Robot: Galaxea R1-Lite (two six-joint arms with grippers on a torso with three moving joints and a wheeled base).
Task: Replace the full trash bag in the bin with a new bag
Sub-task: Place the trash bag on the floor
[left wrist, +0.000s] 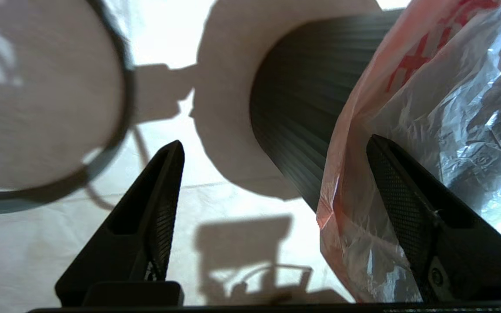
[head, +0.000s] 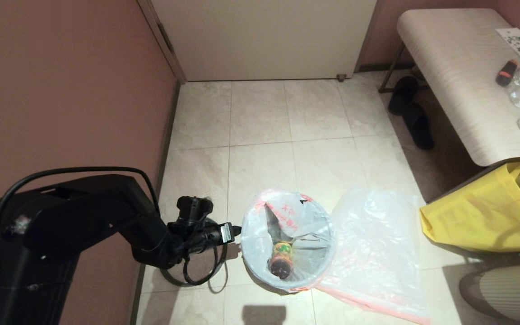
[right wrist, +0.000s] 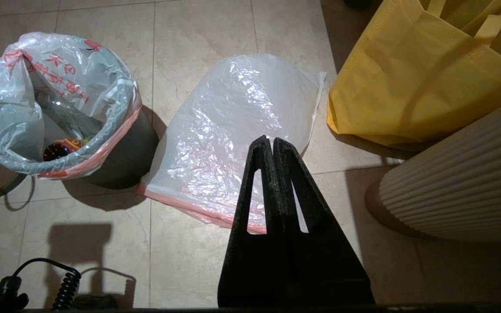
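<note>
Black mesh-faced left gripper point(left wrist: 272, 148) gapes beside the ribbed black bin point(left wrist: 294, 130) — crinkly, red-printed full trash bag point(head: 287, 234) lines it. Filmy new bag point(right wrist: 233, 134) lies flat alongside; right gripper point(right wrist: 272, 140) pinched closed.

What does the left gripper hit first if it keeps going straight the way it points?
Likely the full trash bag where it folds over the bin: the open left gripper points at the bin's side, one finger already beside the plastic. Depth unclear.
</note>
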